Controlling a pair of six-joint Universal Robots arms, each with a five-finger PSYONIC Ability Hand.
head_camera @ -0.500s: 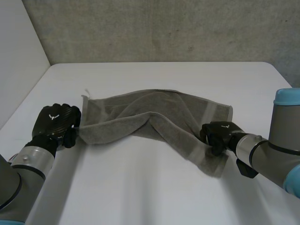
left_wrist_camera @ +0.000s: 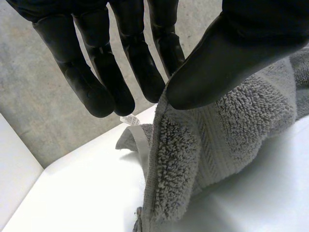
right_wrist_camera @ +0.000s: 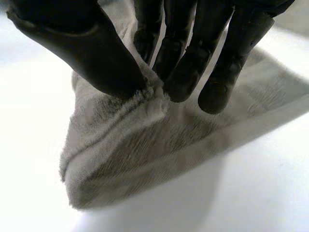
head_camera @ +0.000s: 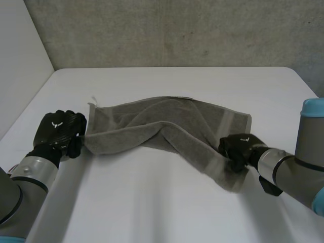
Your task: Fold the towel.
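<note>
Slightly toward the robot, the right hand (head_camera: 242,147) is being drawn, thumb and fingers pinching the grey towel (head_camera: 152,124) at its near right corner. Its left corner is seemingly being pinched by the left hand (head_camera: 58,130), so the fold is being readied.

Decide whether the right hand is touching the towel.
Touching. The right wrist view shows the right hand pinching a ridge of the towel between thumb and fingers.

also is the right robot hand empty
No, the right robot hand is pinching a raised fold of the towel.
</note>
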